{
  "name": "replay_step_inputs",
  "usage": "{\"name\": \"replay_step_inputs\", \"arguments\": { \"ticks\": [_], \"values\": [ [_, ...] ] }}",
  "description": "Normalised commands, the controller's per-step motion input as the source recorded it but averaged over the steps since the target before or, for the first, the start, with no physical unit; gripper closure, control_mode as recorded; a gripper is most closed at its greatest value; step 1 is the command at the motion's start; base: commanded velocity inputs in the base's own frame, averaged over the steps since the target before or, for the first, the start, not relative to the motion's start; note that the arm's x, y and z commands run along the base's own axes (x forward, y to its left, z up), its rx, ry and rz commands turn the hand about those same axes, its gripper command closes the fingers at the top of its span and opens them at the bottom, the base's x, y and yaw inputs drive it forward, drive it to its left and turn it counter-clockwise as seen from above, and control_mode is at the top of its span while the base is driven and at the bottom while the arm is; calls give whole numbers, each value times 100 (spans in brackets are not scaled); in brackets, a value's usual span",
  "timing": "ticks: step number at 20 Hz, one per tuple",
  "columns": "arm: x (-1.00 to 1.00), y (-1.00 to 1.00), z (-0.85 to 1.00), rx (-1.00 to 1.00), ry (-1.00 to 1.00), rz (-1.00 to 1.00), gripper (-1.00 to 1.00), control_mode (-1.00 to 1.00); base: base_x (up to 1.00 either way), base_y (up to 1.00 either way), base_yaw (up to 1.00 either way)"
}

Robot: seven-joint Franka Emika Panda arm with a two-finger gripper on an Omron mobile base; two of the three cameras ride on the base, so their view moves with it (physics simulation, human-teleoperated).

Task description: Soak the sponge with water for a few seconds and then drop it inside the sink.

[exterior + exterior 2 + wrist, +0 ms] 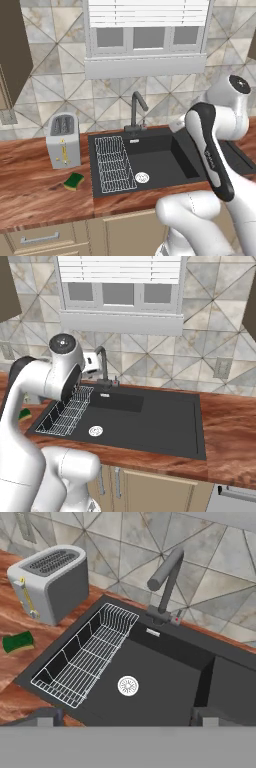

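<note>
Gripper (128, 716): your two dark fingertips stand wide apart at the near edge of the hand view, holding nothing, poised above the sink's front rim.
Bench (30, 190): reddish wood-grain top that carries everything below; pale drawer fronts sit under its near edge.
Sponge (74, 181): you see it lying flat on the bench, green face up, yellow edge showing, left of the sink and just in front of the toaster; it is well apart from your gripper.
Sink (165, 160): dark rectangular basin set into the bench, with a round silver drain (142, 177) on its floor.
Wire rack (114, 164): white, lying in the left part of the basin.
Toaster (63, 140): grey, upright, left of the sink.
Faucet (136, 109): dark gooseneck at the sink's far rim, spout over the basin.
Wall: pale triangular tiles behind, window above.
</note>
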Motion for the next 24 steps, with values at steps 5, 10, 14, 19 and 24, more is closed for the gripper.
{"name": "replay_step_inputs", "arguments": {
  "ticks": [5, 10, 14, 19, 24],
  "values": [
    [-9, -6, 2, 0, -12, 0, -100, -100, 0, 0, 0],
    [0, -4, 6, 1, -9, 0, -100, -100, 0, 0, 0],
    [0, -9, 0, 5, -6, 0, -100, -100, 0, 0, 0],
    [0, -23, 0, 11, -12, -4, -100, -100, 0, 0, 0],
    [0, -28, 0, 17, -13, -4, -100, -100, 0, 0, 0]
  ]
}}
